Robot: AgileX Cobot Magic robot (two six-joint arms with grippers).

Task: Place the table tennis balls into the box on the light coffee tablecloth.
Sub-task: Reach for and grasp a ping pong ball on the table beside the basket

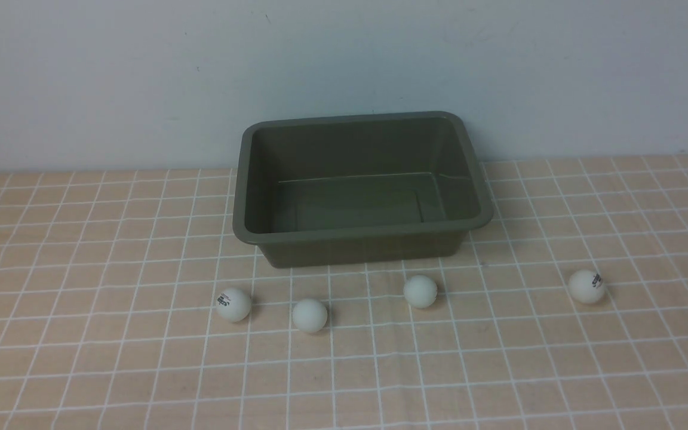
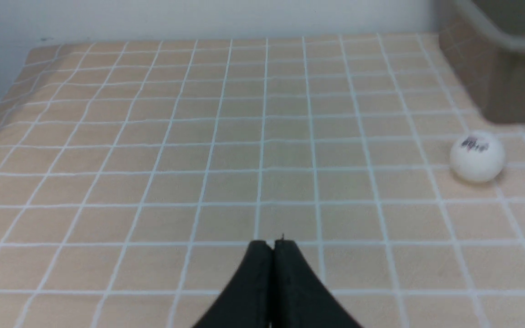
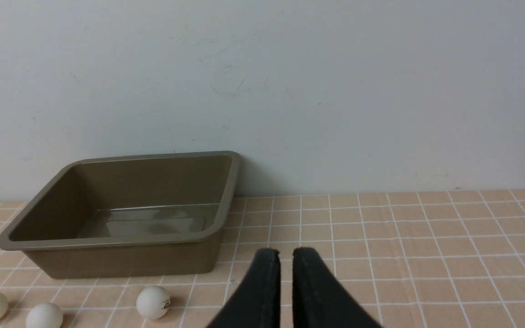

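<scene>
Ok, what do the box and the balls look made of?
The box looks like olive-green plastic, semi-gloss: its floor mirrors the walls faintly. The table tennis balls look like white matte plastic: no glare, some with black print. Judged by look only.

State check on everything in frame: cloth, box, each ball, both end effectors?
tablecloth: spread out, carrying the box and balls.
box: upright, empty.
far-left ball: on the tablecloth, outside the box.
mid-left ball: same.
mid-right ball: same.
far-right ball: same.
left end effector: shut, holding nothing.
right end effector: jaws a slim gap apart, holding nothing.
</scene>
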